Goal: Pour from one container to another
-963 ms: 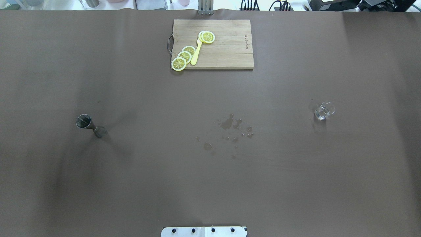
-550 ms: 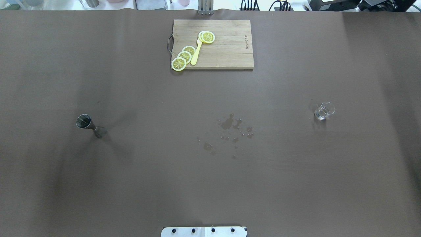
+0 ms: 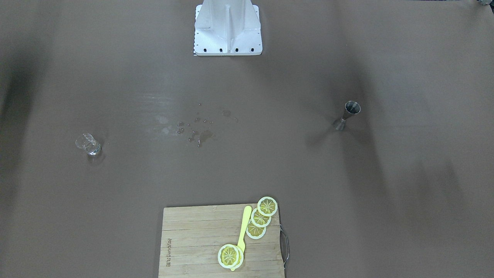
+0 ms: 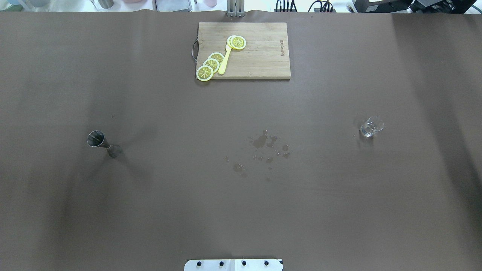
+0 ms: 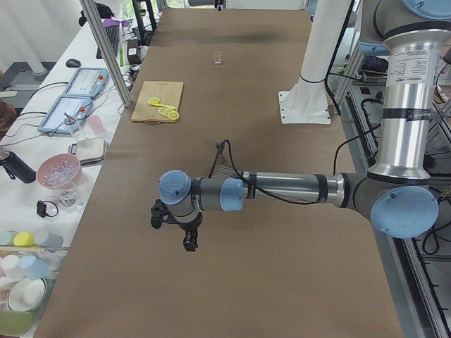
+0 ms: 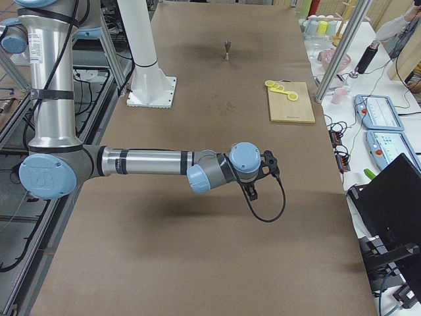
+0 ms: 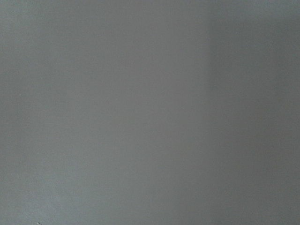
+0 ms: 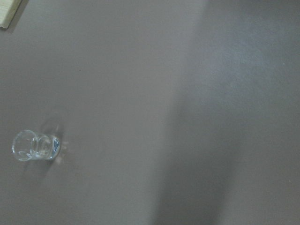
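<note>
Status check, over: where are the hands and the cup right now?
Raised: left hand, right hand; open or shut unclear. Untouched: glass cup, standing far from jigger. Between them: wet spots.

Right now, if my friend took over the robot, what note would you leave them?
Left gripper: hangs over bare table, holds neither thing; open or shut, cannot tell.
Right gripper: same, cannot tell.
Glass cup: stands on the robot's right side, not gripped.
Jigger: stands far off on the left side, not gripped.
Wet drops lie on the table between them.
Done: no grasp, no pour yet.
Left: grip the cup, bring it to the jigger, pour.
</note>
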Controlling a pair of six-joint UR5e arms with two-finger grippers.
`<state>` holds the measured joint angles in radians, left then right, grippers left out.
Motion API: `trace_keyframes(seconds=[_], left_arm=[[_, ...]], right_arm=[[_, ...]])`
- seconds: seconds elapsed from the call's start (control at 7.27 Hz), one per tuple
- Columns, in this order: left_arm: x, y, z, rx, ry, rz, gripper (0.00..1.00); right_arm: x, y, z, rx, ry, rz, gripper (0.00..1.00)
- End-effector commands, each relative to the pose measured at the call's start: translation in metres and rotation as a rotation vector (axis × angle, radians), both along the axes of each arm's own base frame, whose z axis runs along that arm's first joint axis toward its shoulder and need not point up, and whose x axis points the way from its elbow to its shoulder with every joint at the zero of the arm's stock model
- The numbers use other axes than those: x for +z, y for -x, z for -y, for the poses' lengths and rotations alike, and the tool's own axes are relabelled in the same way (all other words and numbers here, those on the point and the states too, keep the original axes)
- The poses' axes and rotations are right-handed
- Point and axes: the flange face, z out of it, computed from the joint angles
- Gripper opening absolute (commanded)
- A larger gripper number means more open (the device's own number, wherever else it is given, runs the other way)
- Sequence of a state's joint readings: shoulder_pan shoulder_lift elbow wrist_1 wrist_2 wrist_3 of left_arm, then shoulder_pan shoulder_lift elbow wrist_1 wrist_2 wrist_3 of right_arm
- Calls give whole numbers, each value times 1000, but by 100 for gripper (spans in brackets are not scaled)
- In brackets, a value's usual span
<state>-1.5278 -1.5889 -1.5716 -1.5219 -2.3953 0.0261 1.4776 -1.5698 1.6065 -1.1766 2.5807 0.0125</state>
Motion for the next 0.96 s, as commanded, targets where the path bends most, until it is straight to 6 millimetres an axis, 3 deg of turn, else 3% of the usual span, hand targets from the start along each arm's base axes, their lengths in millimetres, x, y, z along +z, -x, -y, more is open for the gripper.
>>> trace_keyframes(seconds=[0.0, 0.28, 0.41, 0.83], left_arm=[[-1, 0, 0, 0, -5, 0, 99], [1, 0, -1, 0, -1, 1, 99], [3, 1, -1, -1, 1, 1, 99], [3, 1, -2, 1, -3, 1, 99]], right_arm=[[-33, 28, 13, -34, -113, -30, 100], [-44, 49, 13, -44, -267, -56, 100], [-48, 50, 10, -41, -317, -52, 100], [-45, 67, -3, -11, -449, -62, 100]])
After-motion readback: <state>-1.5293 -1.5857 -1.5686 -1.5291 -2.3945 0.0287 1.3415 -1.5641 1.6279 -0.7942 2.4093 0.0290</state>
